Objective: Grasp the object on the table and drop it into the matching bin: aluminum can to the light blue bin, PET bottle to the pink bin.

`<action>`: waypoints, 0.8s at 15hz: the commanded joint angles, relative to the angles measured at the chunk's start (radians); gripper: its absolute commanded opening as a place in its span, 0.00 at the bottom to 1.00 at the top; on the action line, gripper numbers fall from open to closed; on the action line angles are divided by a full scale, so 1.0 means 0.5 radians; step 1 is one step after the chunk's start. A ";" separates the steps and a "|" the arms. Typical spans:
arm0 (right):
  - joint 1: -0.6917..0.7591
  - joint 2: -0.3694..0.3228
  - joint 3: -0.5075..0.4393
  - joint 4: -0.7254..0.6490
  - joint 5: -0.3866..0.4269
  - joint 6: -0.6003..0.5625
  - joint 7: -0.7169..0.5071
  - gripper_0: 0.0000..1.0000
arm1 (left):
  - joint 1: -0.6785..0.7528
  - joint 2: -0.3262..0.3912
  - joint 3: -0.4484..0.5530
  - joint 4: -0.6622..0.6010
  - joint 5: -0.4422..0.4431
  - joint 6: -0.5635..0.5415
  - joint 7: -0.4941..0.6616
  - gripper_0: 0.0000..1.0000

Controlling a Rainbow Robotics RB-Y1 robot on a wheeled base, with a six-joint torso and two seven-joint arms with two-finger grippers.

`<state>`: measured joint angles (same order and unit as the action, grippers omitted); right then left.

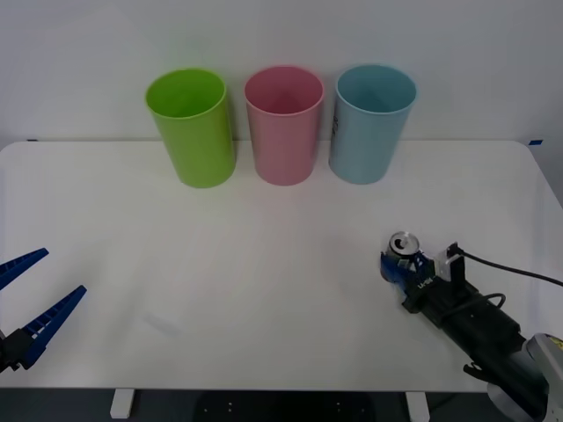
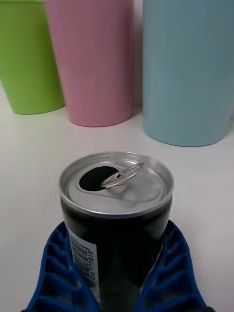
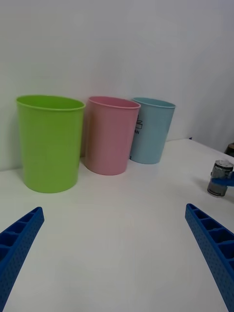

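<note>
Right of the table's [image 1: 264, 264] middle, about halfway back, the aluminum can [image 1: 404, 251] stood upright between the blue fingers [image 2: 58, 273] of the right gripper [image 1: 400, 264], which pressed against both its sides. Its side was dark with a barcode label, its silver top opened, pull-tab raised. At the front left edge the left gripper [image 1: 35, 299] hung spread wide, holding nothing. Along the far edge stood the light blue bin [image 1: 369, 123], pink bin [image 1: 283, 123] and a lime green bin [image 1: 192, 127].

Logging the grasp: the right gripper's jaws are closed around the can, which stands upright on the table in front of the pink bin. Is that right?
Not quite. The front view shows the can, upright in the right gripper, on the table in front of the light blue bin, not the pink bin. The rest holds.
</note>
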<state>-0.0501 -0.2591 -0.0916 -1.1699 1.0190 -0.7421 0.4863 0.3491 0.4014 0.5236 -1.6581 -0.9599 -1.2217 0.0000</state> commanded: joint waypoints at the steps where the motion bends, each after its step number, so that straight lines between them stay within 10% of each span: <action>1: -0.001 0.000 -0.010 -0.004 -0.019 -0.016 0.000 0.00 | 0.000 0.000 0.000 0.000 0.000 0.000 0.000 1.00; 12: 0.143 -0.010 -0.025 -0.430 -0.059 0.067 -0.255 0.00 | 0.000 0.000 0.000 0.000 0.000 0.000 0.000 1.00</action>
<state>0.0187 -0.2617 -0.1041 -1.3676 0.9882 -0.7078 0.3834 0.3491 0.4014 0.5236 -1.6581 -0.9599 -1.2217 0.0000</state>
